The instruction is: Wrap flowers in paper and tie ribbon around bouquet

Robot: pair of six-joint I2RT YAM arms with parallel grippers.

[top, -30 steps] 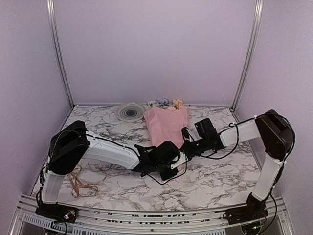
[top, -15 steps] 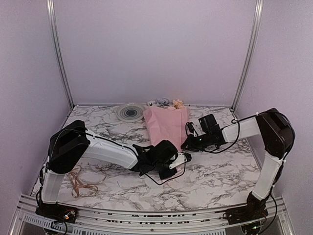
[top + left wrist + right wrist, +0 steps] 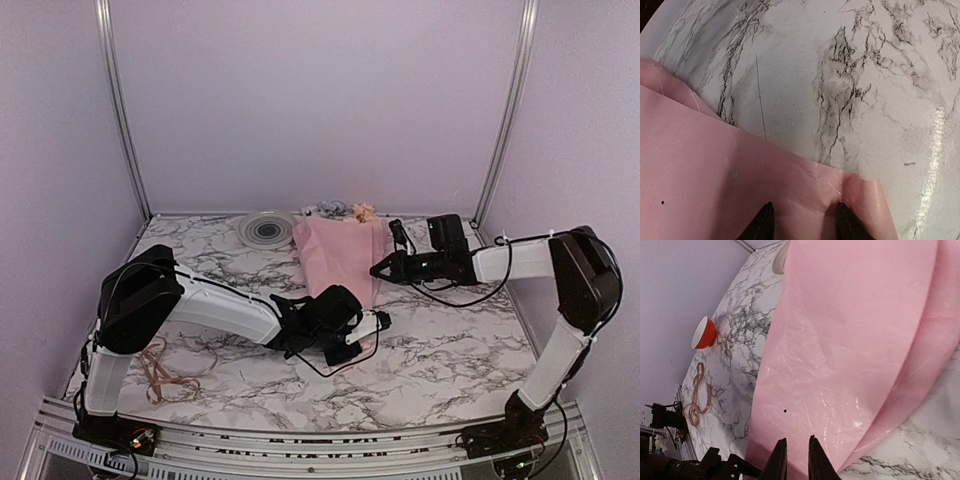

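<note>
Pink paper (image 3: 338, 258), thin and faintly glossy, lies folded over the flowers (image 3: 345, 210) toward the back of the worktop (image 3: 450, 340), with only a few blooms peeping out at its far end by the rear wall. Your left claw (image 3: 805, 222) is at the near end of the bundle, jaws a moderate way apart, tips down over the sheet close to a loose corner. I judge it to be resting on or just above the paper, not clamping it, since no fold stands up between the tips. Your right claw (image 3: 796, 460) hangs just beside the bundle's right edge, jaws only a slit apart with nothing in them. Expect the sheet to be light, limp and slippery: it will slide on the marbled surface sooner than lift, it creases easily, and the rolled-over right edge looks springy enough to unfurl if nothing pins it. Take hold at an edge or corner, pinching through both layers where the stems should lie, and keep off the blooms, which would crush or pull free. The ribbon (image 3: 165, 375) lies loosely curled at the near left, well apart from the bundle and by the left arm's base, so the tying is not yet begun. It is a thin, floppy strand, best picked up near one end.
</note>
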